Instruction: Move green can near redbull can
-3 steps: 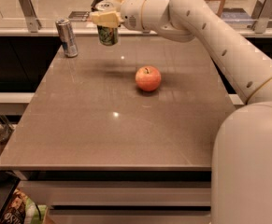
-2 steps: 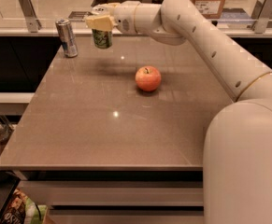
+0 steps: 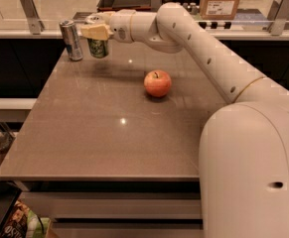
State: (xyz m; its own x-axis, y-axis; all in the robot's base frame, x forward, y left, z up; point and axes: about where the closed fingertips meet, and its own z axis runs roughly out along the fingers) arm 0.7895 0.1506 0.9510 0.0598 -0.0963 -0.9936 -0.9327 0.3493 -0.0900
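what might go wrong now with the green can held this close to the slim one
1. The gripper holds the green can right beside the redbull can; any drift toward it may knock that tall slim can over.
2. Both cans are near a far corner of the table, so a tipped can might roll off.
3. The green can looks slightly off the surface; releasing it there may leave it wobbling.

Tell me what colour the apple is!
The apple is red-orange, clear in the camera view. The gripper holds the green can beside the redbull can.
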